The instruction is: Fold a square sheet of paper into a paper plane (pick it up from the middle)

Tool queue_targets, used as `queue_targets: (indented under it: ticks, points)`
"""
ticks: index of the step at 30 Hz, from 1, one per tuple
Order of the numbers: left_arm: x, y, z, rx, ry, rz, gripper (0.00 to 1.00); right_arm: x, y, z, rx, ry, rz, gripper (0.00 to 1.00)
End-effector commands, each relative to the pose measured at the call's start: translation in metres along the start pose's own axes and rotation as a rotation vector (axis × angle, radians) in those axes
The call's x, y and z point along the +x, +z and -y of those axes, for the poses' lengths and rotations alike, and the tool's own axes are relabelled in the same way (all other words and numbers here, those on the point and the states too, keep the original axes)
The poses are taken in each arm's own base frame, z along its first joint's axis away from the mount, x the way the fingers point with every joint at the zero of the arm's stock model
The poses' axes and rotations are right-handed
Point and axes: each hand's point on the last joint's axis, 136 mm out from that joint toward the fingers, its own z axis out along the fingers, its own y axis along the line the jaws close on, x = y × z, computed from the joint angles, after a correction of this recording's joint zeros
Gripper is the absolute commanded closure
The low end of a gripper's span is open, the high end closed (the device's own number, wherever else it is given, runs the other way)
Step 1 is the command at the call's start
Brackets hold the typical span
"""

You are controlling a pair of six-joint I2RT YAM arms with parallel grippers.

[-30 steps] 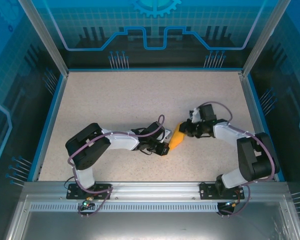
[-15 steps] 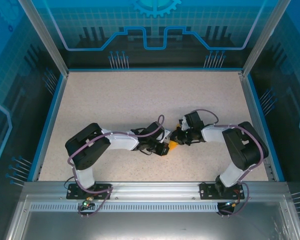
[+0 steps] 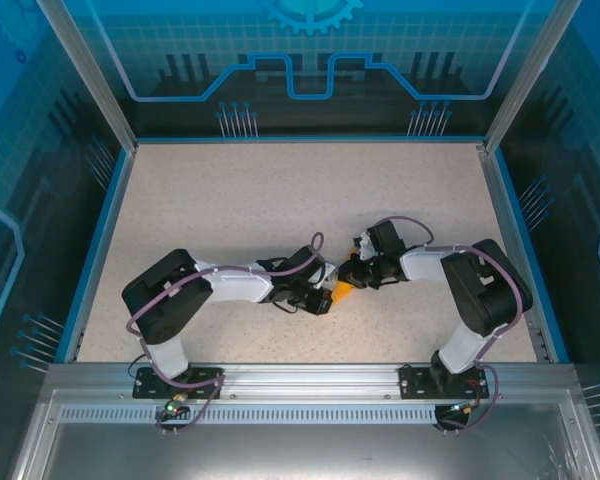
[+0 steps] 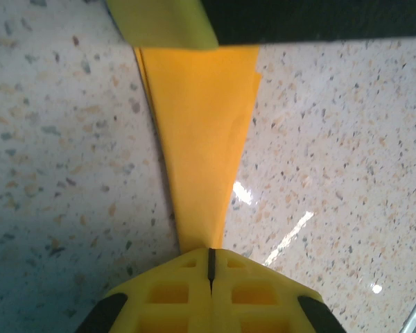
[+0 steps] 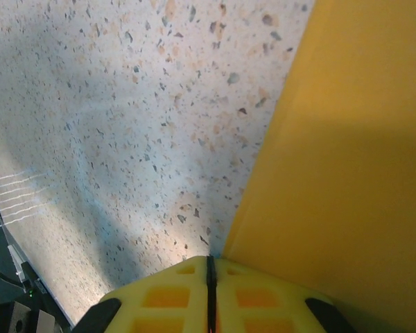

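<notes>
I see the paper plane (image 3: pixel 346 291) on the table (image 3: pixel 280 200), mid-front, between left gripper (image 3: pixel 327 298) and right gripper (image 3: pixel 359 277), touching both.

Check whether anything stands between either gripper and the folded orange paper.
Nothing visible does. The left gripper is shut on the narrow end of the folded paper, and the right gripper is shut at its side edge.

Overhead view, close wrist views, shared paper (image 4: pixel 201 139)

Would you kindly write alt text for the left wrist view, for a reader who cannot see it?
The left gripper, yellow jaws shut, pinches the narrow end of the folded orange paper, which widens away over a speckled table. The right gripper crosses it partway along.
</notes>
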Motion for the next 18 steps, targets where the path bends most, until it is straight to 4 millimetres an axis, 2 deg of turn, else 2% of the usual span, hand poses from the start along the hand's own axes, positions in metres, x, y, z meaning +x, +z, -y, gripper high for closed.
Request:
queue_targets:
  ticks: [1, 12, 15, 18]
  points:
    - [0.071, -0.003, -0.023, -0.100, -0.056, -0.234, 1.00, 0.011, 0.011, 0.070, 0.255, 0.048, -0.001, 0.91]
    - [0.091, -0.008, -0.034, -0.155, -0.078, -0.278, 1.00, 0.012, 0.012, 0.076, 0.250, 0.052, -0.008, 0.91]
    - [0.084, -0.019, -0.023, -0.124, -0.076, -0.250, 1.00, 0.013, 0.012, 0.076, 0.249, 0.051, -0.012, 0.91]
    - [0.068, -0.029, -0.006, -0.076, -0.064, -0.207, 1.00, 0.013, 0.014, 0.075, 0.239, 0.050, -0.015, 0.92]
